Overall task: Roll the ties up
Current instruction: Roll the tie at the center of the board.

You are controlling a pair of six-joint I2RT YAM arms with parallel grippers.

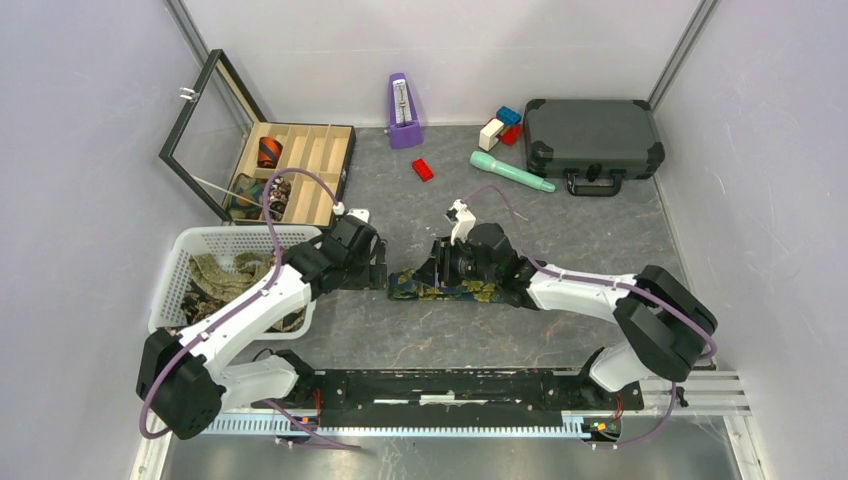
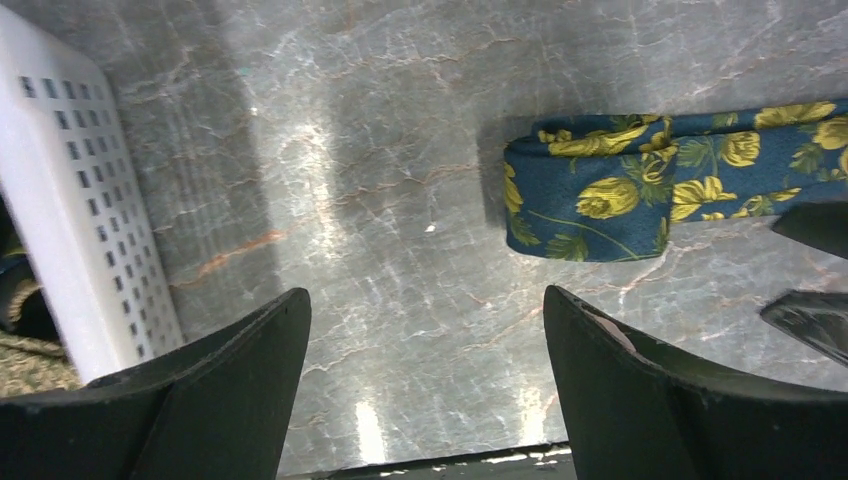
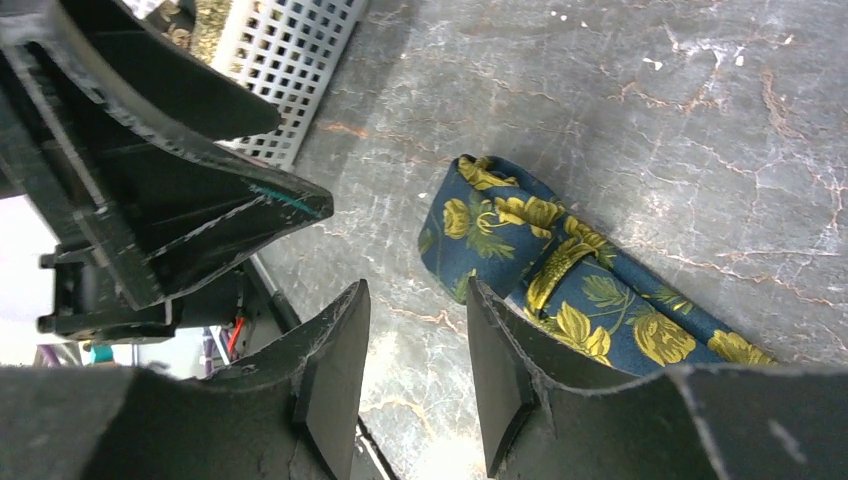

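1. Currently, nearest the arm bases, a blue flowered tie (image 1: 455,291) lies as a flat strip on the bench (image 1: 400,335), between the two arms. Its left end looks doubled over, not coiled.
2. Left end effector (image 2: 425,395): fingers spread wide, nothing between them. It hovers near the tie's left end, apart from it.
3. Right end effector (image 3: 415,385): fingers parted by a narrow gap, nothing in the gap. The fingers hang above the tie, not touching it.
4. Further left, a white basket (image 1: 240,232) holds loose ties (image 1: 215,275) in olive and tan, unrolled in a heap.
5. Further back, a wooden box (image 1: 318,165) with its lid open. One rolled tie (image 1: 268,152) is in a far compartment and more patterned fabric is nearer; several slots look bare.
6. Judgement: partly done. At least one coil is boxed. The blue tie is barely started, and the basket heap is left to do.
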